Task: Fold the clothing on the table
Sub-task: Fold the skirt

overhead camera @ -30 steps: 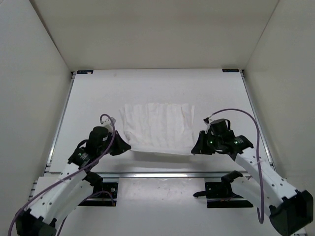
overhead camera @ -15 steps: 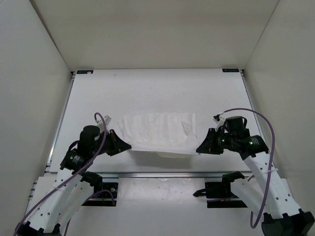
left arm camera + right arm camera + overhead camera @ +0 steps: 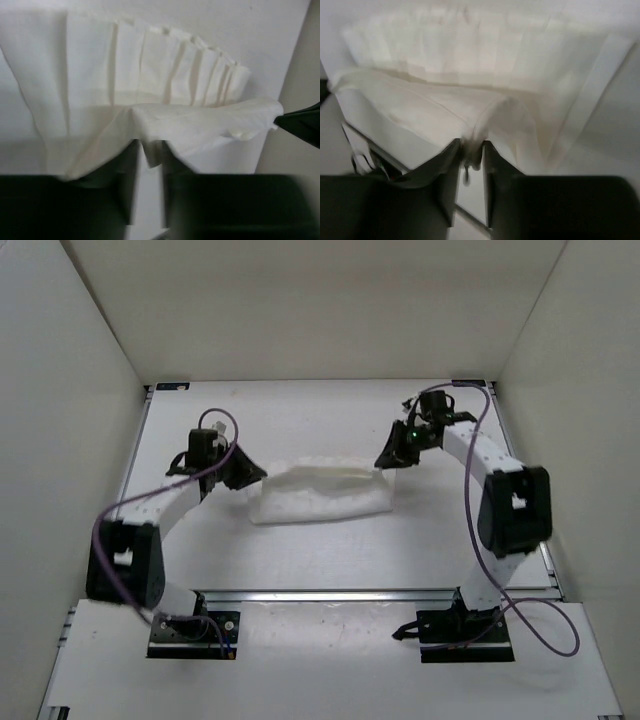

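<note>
The white clothing (image 3: 320, 495) lies mid-table (image 3: 320, 420), its near part lifted and carried over the pleated rest as a raised fold. At its left end is my left gripper (image 3: 255, 472). In the left wrist view that gripper (image 3: 149, 150) has its jaws slightly apart. A corner of the clothing (image 3: 150, 75) hangs between them, touching one finger only. At the right end my right gripper (image 3: 385, 458) is shut. In the right wrist view this gripper (image 3: 471, 150) pinches a bunched edge of the clothing (image 3: 445, 75).
White walls close in the table on three sides, with thin metal rails (image 3: 125, 490) along its edges. Both arms reach far forward from their bases (image 3: 195, 625) at the near edge. A purple cable (image 3: 470, 530) loops beside the right arm.
Both grippers have swung from the near edge toward the far side, carrying the clothing's near hem up and over it. The left jaws have parted a little.
</note>
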`<state>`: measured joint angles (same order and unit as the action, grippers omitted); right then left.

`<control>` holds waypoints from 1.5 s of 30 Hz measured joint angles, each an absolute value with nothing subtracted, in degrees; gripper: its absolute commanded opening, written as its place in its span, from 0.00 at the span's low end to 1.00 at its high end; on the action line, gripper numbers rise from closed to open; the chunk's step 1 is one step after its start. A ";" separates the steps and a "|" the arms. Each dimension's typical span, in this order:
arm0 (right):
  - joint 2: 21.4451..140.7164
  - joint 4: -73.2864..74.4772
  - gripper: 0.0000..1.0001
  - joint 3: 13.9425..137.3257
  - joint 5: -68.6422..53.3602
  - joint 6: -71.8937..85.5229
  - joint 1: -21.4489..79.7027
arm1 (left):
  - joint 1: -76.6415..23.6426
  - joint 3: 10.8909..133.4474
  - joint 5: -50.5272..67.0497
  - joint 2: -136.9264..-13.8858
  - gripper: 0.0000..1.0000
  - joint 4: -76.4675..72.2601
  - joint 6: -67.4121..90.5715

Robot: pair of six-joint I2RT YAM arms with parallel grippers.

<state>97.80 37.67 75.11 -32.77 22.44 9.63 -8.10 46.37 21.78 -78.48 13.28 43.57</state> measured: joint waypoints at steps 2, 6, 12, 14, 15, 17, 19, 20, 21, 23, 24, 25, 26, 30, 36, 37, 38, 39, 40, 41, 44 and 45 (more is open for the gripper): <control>106.67 35.03 0.41 81.84 -31.97 22.57 8.86 | -7.11 51.46 21.45 -87.44 0.63 10.00 43.81; 116.95 32.95 0.52 90.76 -28.95 21.76 7.77 | -4.25 58.96 23.64 -99.98 0.67 1.98 45.78; 106.26 28.56 0.54 79.64 -25.67 22.31 6.70 | -2.76 55.13 24.86 -95.59 0.70 0.08 45.93; 98.91 26.22 0.55 71.26 -25.82 23.14 6.07 | -3.60 51.96 24.38 -90.48 0.71 1.32 44.86; 95.55 25.47 0.57 67.26 -25.69 23.79 5.76 | -4.14 50.15 23.92 -87.55 0.72 1.89 44.27; 90.26 23.20 0.61 60.07 -25.56 25.21 5.39 | -5.19 46.39 22.90 -81.97 0.72 3.05 43.29; 86.87 20.78 0.64 53.84 -25.85 26.63 5.15 | -6.09 43.44 22.11 -77.91 0.73 4.23 42.41; 85.78 19.70 0.65 51.00 -26.30 27.53 5.17 | -6.55 41.98 21.54 -76.36 0.73 4.78 41.93; 85.21 18.35 0.65 48.49 -26.72 28.49 5.19 | -7.03 40.66 20.84 -75.22 0.73 5.06 41.52; 84.86 15.94 0.65 44.51 -27.35 30.22 5.26 | -8.14 37.80 19.05 -73.65 0.74 5.72 41.01; 84.86 14.20 0.65 42.74 -27.75 31.29 5.28 | -8.67 36.27 18.22 -73.12 0.74 5.85 40.97; 84.86 12.58 0.65 41.17 -28.23 32.18 5.32 | -9.04 34.63 17.37 -72.66 0.74 5.96 40.95; 84.86 11.11 0.65 39.92 -28.58 33.32 5.32 | -9.41 33.15 16.91 -72.36 0.74 5.87 40.97; 85.12 3.53 0.64 36.03 -30.30 38.00 5.19 | -10.44 29.41 14.11 -72.23 0.74 5.96 41.17; 88.92 -6.66 0.58 35.53 -30.94 43.51 5.15 | -12.75 28.53 10.33 -73.69 0.74 3.86 41.63; 89.60 -8.10 0.56 35.48 -30.89 44.10 5.10 | -13.10 28.53 9.80 -74.28 0.74 3.46 41.65; 90.24 -9.34 0.49 35.40 -30.70 44.93 5.10 | -13.47 28.53 9.41 -74.98 0.74 3.11 41.71; 90.74 -10.39 0.39 35.24 -30.55 45.45 5.06 | -13.76 28.53 9.06 -75.75 0.74 2.79 41.82; 91.09 -11.38 0.35 34.89 -29.95 46.24 5.06 | -13.98 28.56 8.86 -76.47 0.72 2.13 42.13; 91.22 -12.29 0.21 34.39 -29.65 46.72 4.97 | -14.28 28.60 8.51 -76.88 0.66 1.17 42.15; 91.33 -13.96 0.00 32.93 -29.36 48.27 4.29 | -15.07 28.62 7.90 -78.91 0.22 -0.60 42.85; 91.31 -13.91 0.00 32.82 -29.26 48.51 3.92 | -15.49 28.62 7.90 -79.92 0.11 -0.93 42.94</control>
<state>91.31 -13.91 32.82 -29.26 48.51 3.92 -15.49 28.62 7.90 -79.92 -0.93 42.94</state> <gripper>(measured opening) 0.026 0.298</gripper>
